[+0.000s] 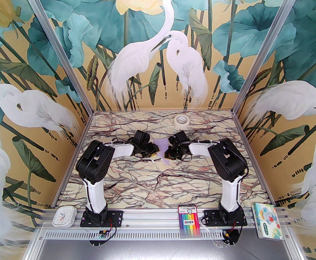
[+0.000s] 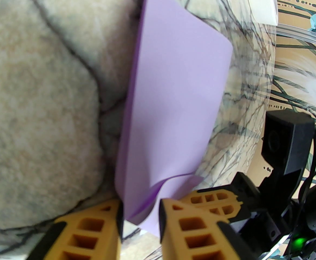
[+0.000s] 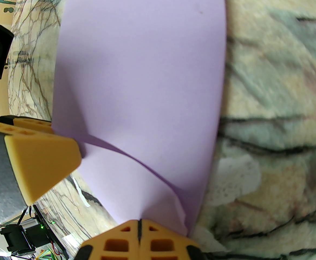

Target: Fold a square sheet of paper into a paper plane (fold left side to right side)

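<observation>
The square sheet of paper, pale lavender, lies mid-table between both grippers, bent over itself with a curled layer along one edge. My left gripper is at its left edge. The jaws stand a little apart with the curled edge between the yellow fingers. From the right, my right gripper is shut on the paper's near corner, which lifts a flap off the table. The left finger touches the sheet's left edge in the right wrist view. The paper plane is out of view.
A white tape roll sits at the back of the marble table. On the front rail are a small white clock, a pack of coloured markers and a colourful tissue pack. Painted walls enclose three sides.
</observation>
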